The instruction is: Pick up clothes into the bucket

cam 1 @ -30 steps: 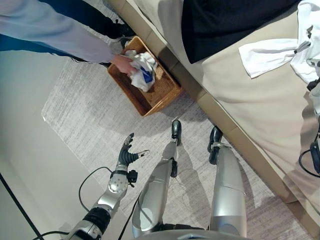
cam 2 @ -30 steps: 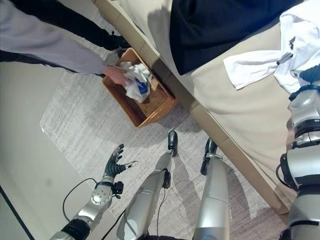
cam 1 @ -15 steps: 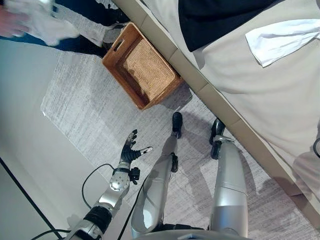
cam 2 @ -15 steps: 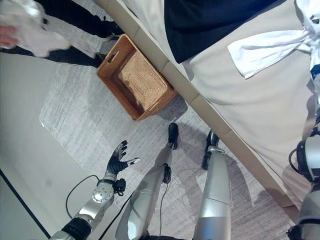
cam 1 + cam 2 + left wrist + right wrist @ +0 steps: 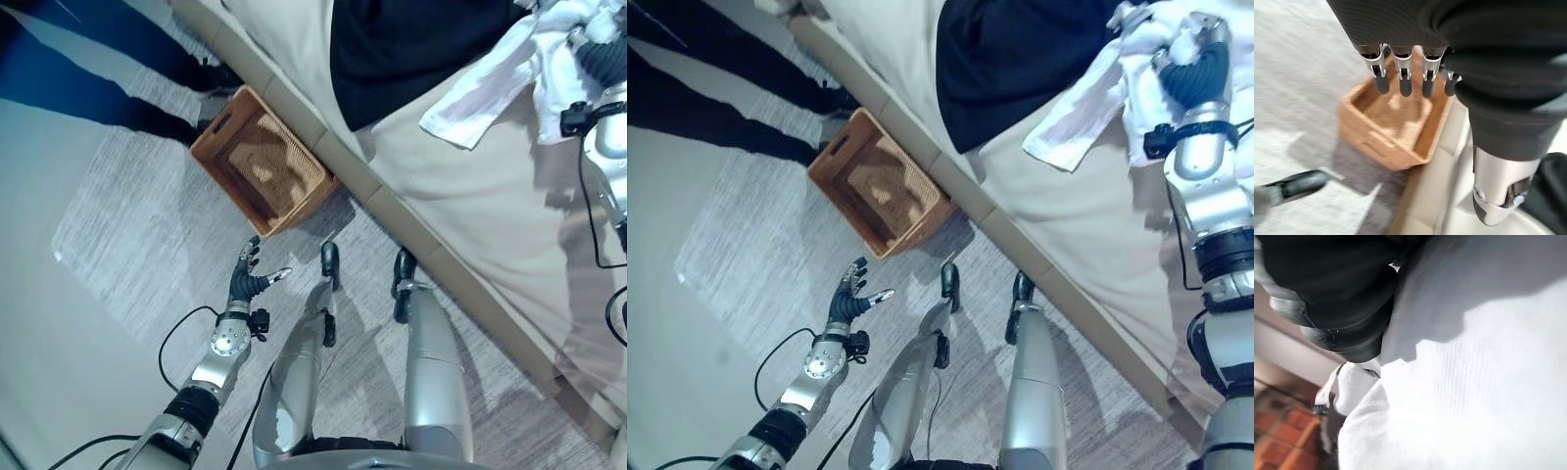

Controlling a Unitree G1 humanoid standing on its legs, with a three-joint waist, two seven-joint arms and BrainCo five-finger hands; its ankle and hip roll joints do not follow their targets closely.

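A woven brown basket stands on the floor against the bed's side, its bottom bare. On the bed lies a white garment beside a black one. My right hand grips the far end of the white garment, its dark cover up and its fingers buried in the white cloth. My left hand hangs open over the rug, short of the basket, fingers straight and holding nothing.
The beige bed runs diagonally across the right side, its edge close to the basket. A person's dark-trousered legs and shoes stand just beyond the basket. A grey rug covers the floor.
The person lifted the white cloth out of the basket and drew back; only the legs show now. My right hand has come onto the white garment. The camera shifted; my left hand moved a little.
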